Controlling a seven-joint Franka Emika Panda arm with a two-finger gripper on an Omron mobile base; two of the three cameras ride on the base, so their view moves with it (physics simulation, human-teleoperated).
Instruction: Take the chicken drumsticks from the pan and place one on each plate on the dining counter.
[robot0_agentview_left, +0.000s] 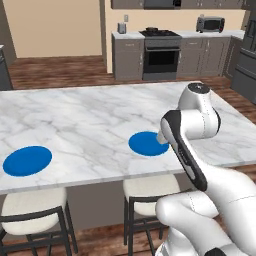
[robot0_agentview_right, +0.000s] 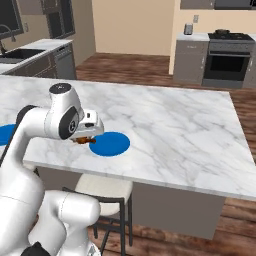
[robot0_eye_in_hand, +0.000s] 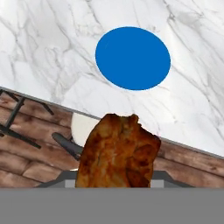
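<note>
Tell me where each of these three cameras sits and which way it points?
Left base view: behind the arm's left, looking over the white marble dining counter at two flat round blue plates; white arm lower right.
Right base view: behind the arm's right, same counter; arm lower left, its tool holding the orange-brown chicken drumstick.
Hand view: on the hand, looking down past the drumstick at one plate and the counter edge.
Shared: the plate nearest the arm and the counter appear in all three.

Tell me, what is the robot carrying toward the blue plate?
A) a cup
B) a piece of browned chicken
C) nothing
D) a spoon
B: the hand view shows a browned chicken drumstick held in the jaws, short of the bare blue plate on the marble dining counter.
</note>
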